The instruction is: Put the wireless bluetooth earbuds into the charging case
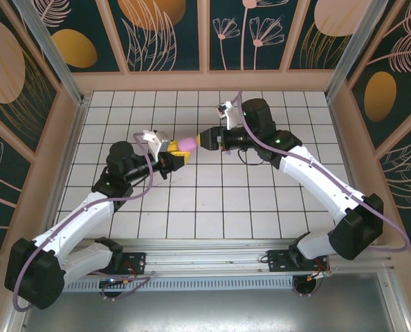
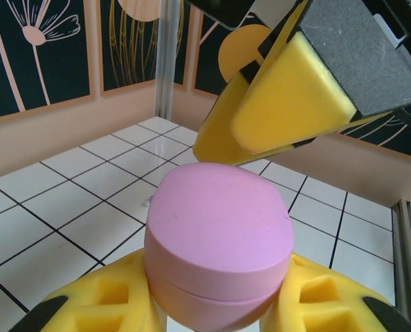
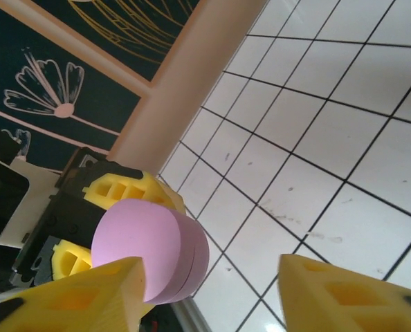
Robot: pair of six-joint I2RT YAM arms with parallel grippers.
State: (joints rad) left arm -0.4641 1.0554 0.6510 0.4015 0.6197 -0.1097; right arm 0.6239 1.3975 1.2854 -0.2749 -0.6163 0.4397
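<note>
- A white tiled table [image 1: 212,200] is boxed in by dark walls [image 1: 157,34] painted with flowers and orange ovals. Two white arms reach in from its near edge.
- The case [image 2: 219,235], a lilac-pink oval puck, is shut and held in the air over the middle of the table, rather nearer the far edge. What is inside it is hidden.
- The left jaws are clenched on it, with yellow pads [image 2: 102,304] pressing its lower half from both sides, below the seam.
- The right jaws stand released and spread, facing the left ones. One pad [image 2: 288,104] hangs just over the far rim of the lid, and I cannot tell whether it touches.
- Handling, as I judge it: a light, stiff shell, smooth and rounded, so apt to slip or twist under a pinch, though the soft pads should help.
- It is best held low, leaving the lid free. The lid would be taken at its edge by the seam and lifted gently, since the hinge is likely the weak part.
- The left wrist view gives the seam and the low grip.
- The right wrist view gives the wide gap between the right pads, with the case close by one of them and not centred in the gap.
- The top view places the meeting of the arms over the table.
</note>
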